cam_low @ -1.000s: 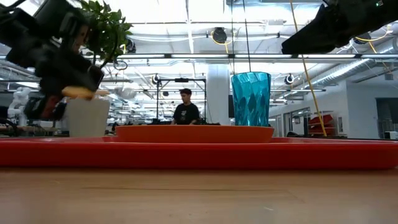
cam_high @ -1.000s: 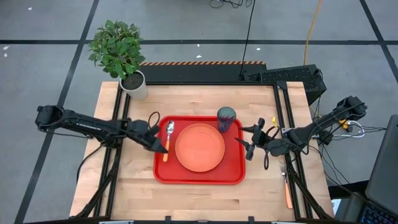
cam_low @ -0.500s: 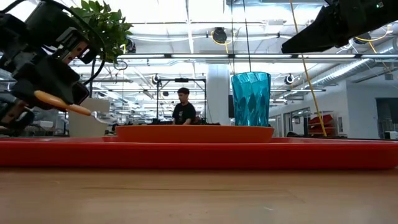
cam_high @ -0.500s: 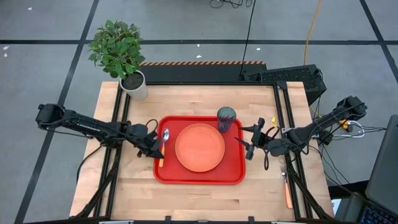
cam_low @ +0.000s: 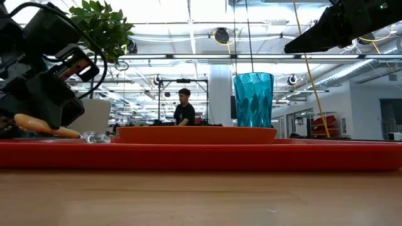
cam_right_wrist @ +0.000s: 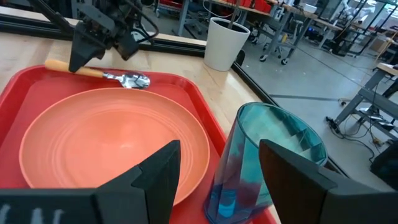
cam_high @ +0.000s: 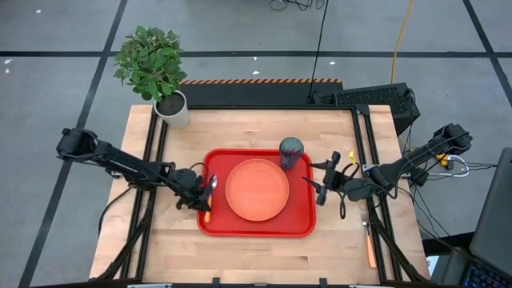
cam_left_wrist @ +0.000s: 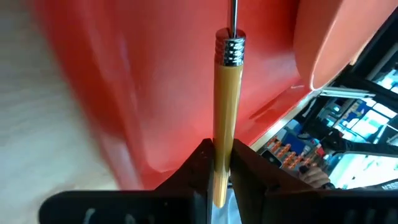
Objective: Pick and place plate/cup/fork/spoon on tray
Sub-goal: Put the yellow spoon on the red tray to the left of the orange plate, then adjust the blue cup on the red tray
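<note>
I see a bright red tray (cam_high: pixel 298 222), an orange-salmon plate (cam_high: pixel 257 190), a ribbed teal-blue cup (cam_low: pixel 253 99) and an orange-handled, silver-bowled spoon (cam_right_wrist: pixel 102 74).

The spoon (cam_left_wrist: pixel 224 118) is cut off at the left wrist picture's edge, so its bowl is not visible there. In the high view the left gripper (cam_high: pixel 201 200) covers part of the handle. The fork (cam_high: pixel 369 240) lies near the right arm, tines visible. The low view crops both arms; the table surface nearest it is blurred.
</note>
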